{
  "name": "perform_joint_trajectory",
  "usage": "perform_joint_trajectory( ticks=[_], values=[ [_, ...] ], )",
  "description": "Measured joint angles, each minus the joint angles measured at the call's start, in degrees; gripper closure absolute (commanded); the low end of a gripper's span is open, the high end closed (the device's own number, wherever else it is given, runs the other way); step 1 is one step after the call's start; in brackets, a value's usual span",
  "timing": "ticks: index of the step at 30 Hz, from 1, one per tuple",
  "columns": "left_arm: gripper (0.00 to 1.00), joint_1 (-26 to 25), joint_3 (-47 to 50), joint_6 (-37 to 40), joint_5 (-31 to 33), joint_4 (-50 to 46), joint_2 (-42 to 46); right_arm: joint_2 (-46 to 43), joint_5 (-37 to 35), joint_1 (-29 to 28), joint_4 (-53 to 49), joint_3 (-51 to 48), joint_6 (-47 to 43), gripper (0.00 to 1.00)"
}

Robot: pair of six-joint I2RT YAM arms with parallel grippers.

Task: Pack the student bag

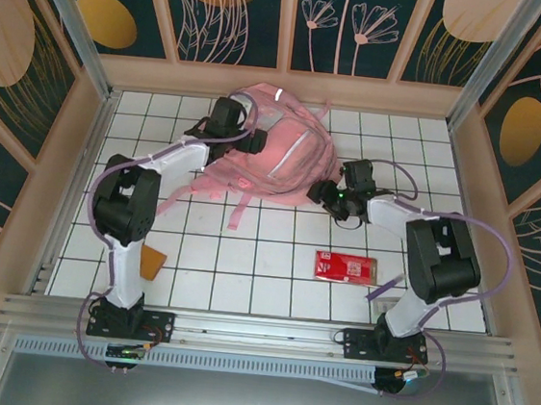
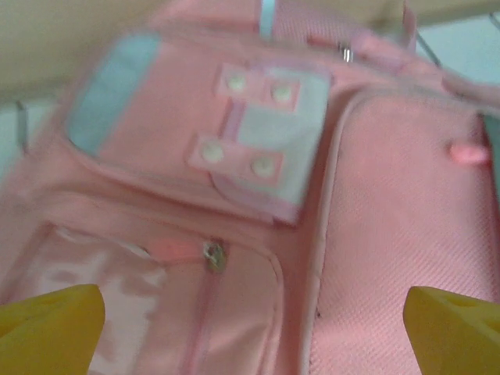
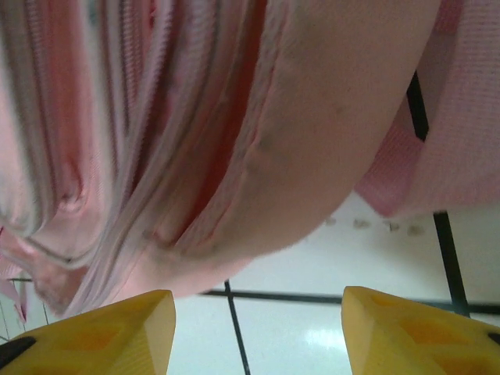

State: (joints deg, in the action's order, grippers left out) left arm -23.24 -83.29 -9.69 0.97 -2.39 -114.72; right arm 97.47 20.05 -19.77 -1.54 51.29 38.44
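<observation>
While left gripper (image 2: 254,336) stands wide and right gripper (image 3: 258,332) part open, both empty, left hovers over the front pocket (image 2: 133,289), right sits low at the right edge of the bag (image 1: 276,150), which lies far-centre on the table (image 1: 275,251). I'd have left pinch the zip pull (image 2: 212,256) squarely, right pin fabric against bunching

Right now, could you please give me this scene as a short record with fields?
bag: student bag lying at the far middle of the tiled table
left end effector: open, over the bag's front pockets
right end effector: open, empty, at the bag's right edge
loose items: red packet on the near right tiles; brown flat piece on the near left
</observation>
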Motion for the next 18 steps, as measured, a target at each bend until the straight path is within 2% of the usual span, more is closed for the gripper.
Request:
perform_joint_trajectory(
  ticks=[4,7,13,16,18],
  values=[
    [0.07,-0.02,9.81,-4.48,-6.34,2.23,1.33,5.03,2.73,0.68,3.50,2.12,0.70,0.46],
    [0.07,-0.90,17.00,-5.81,-8.98,5.14,6.25,8.96,5.75,2.10,5.42,4.46,0.83,0.50],
    [0.08,-5.99,24.79,-6.88,-15.30,2.89,16.28,17.05,8.79,6.23,6.47,14.53,0.94,0.50],
    [0.08,-7.58,24.98,-4.17,-16.98,-0.28,18.99,18.47,9.44,8.07,6.95,17.25,0.94,0.48],
    [0.08,-7.39,23.69,1.53,-16.26,-3.69,21.16,18.36,9.73,9.40,6.88,17.59,0.83,0.47]
  ],
)
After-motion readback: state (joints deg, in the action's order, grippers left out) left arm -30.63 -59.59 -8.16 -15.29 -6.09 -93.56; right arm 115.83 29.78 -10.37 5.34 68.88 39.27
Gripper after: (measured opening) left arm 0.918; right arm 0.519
